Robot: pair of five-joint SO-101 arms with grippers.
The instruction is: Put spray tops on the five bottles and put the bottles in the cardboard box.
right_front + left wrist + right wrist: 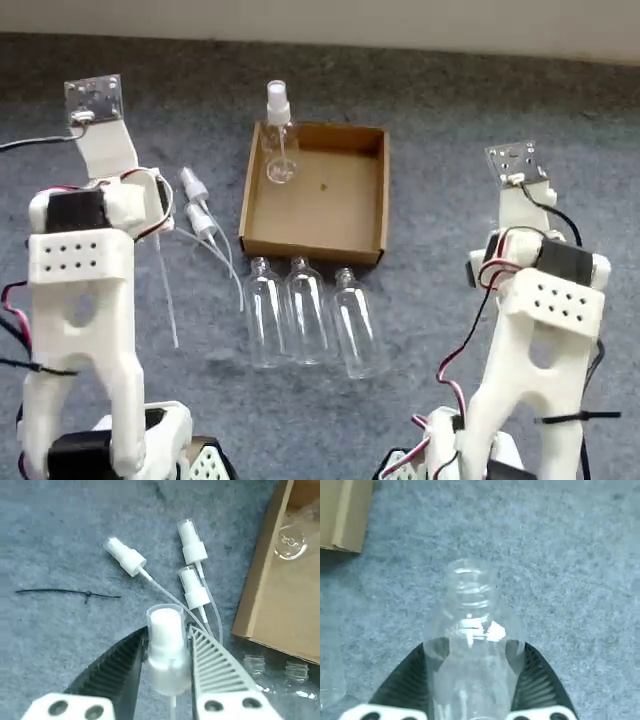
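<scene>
Bench (450, 130): grey carpet-like surface with a pale strip along its far edge. The cardboard box (365, 190) sits mid-bench, open on top with low walls, and most of its floor is bare. One capped bottle (280, 140), spray top fitted, is in the box's far left corner. Three uncapped bottles (305, 305) lie side by side just in front of the box's near wall, necks toward it and almost touching one another. There is open surface to the right of the box, between it and the right arm, and a free band beyond the box's far wall.

Left claw (167, 630): closed on a spray top (165, 650), nozzle end sticking out past the fingertips, held over the bench left of the box. Three loose spray tops (125, 557) lie on the bench beyond it, near the box's left wall, their thin dip tubes trailing toward the lying bottles. A black cable tie (85, 596) lies flat, apart from them.

Right claw (475, 650): clamped on a clear bottle (470, 610) with an open neck and bare threads. A corner of the box lies beyond it.
</scene>
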